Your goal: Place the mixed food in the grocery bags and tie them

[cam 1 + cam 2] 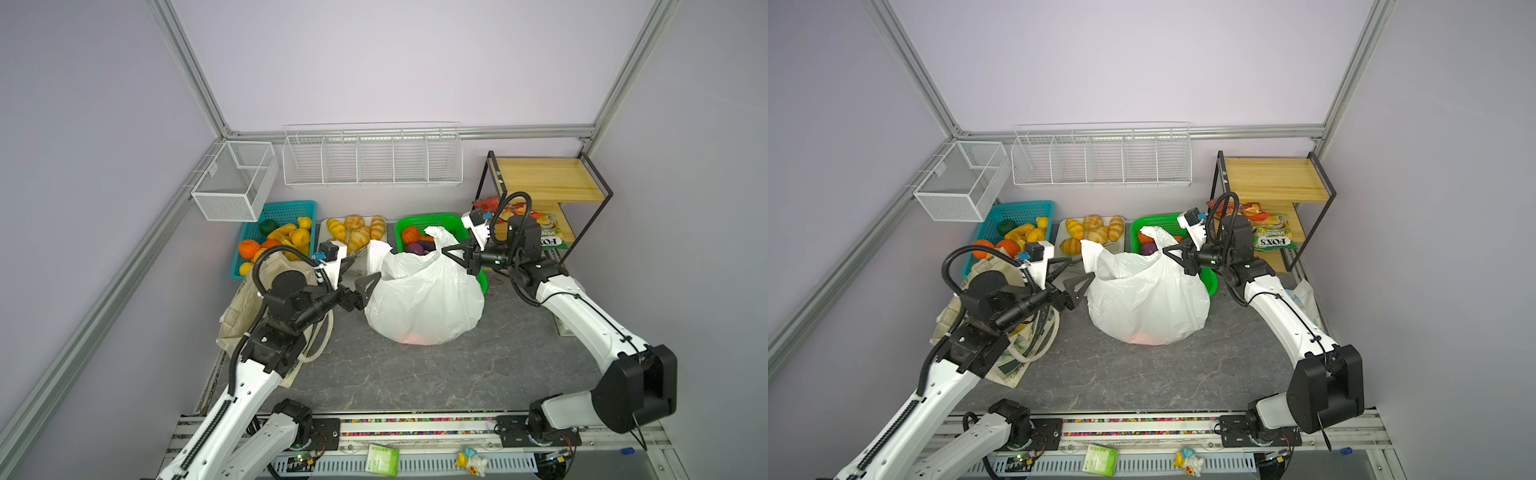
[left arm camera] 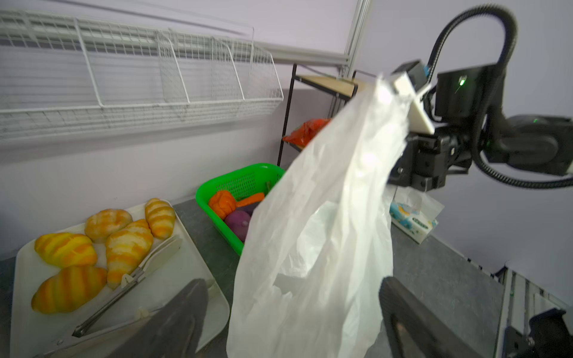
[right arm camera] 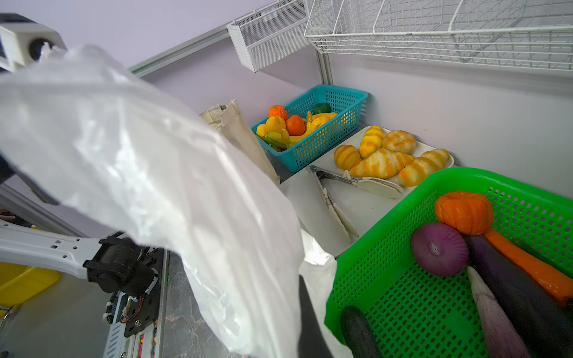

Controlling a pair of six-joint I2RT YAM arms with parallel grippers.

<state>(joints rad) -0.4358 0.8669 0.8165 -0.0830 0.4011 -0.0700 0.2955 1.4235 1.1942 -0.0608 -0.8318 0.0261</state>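
Note:
The white plastic grocery bag (image 1: 424, 299) (image 1: 1148, 299) stands bulging in the middle of the table, and a reddish shape shows through its bottom. My right gripper (image 1: 445, 252) (image 1: 1168, 251) (image 3: 297, 325) is shut on the bag's right handle and holds it up. My left gripper (image 1: 365, 272) (image 1: 1080, 272) (image 2: 294, 310) is open, its jaws wide on either side of the loose left handle (image 1: 376, 253). The cream canvas tote (image 1: 249, 299) (image 1: 1034, 332) lies under my left arm. A purple onion (image 3: 438, 248) (image 2: 238, 223) and an orange carrot (image 3: 527, 266) lie in the green basket (image 1: 440, 220) (image 3: 387, 279).
A teal basket (image 1: 286, 208) of fruit and a white tray (image 2: 173, 297) with croissants and tongs sit behind the tote. A wooden shelf (image 1: 548, 178) at back right holds a red packet and a green FOX'S packet. Wire baskets (image 1: 370, 158) hang on the wall. A tissue pack (image 2: 412, 223) lies at the right.

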